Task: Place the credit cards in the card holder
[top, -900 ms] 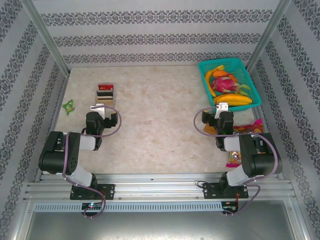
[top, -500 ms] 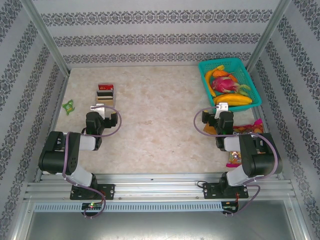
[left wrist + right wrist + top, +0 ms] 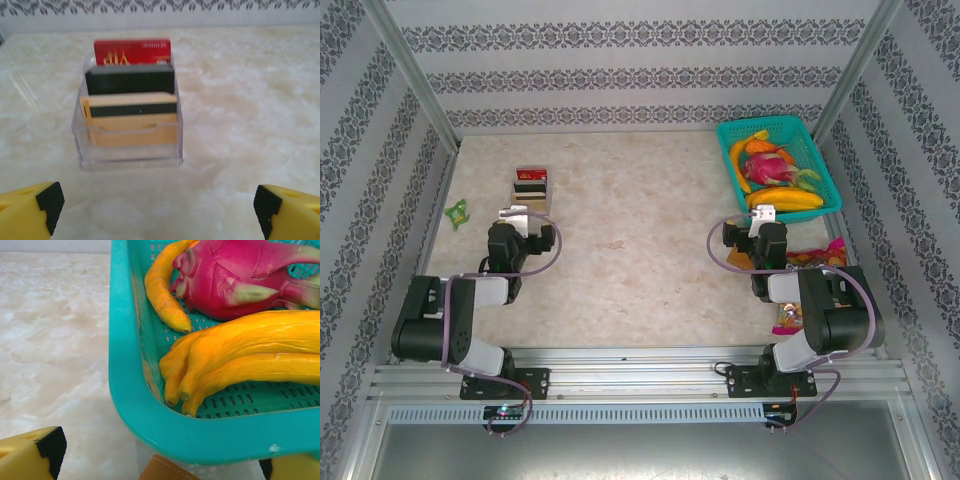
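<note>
Left wrist view: credit cards (image 3: 131, 82) sit in a clear box (image 3: 130, 156), upper middle — none yet in the card holder (image 3: 167, 470), bottom of the right wrist view. Left gripper (image 3: 160, 210), right gripper (image 3: 158, 455): wide, empty.

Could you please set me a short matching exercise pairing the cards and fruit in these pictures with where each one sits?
Things:
1. red card
2. black card
3. tan card
4. dragon fruit

Places:
A. in the teal basket
B. clear box, row nearest the left gripper
C. clear box, middle row
D. clear box, farthest row

Pairs: 1-D, 2-C, 3-B, 4-A.
</note>
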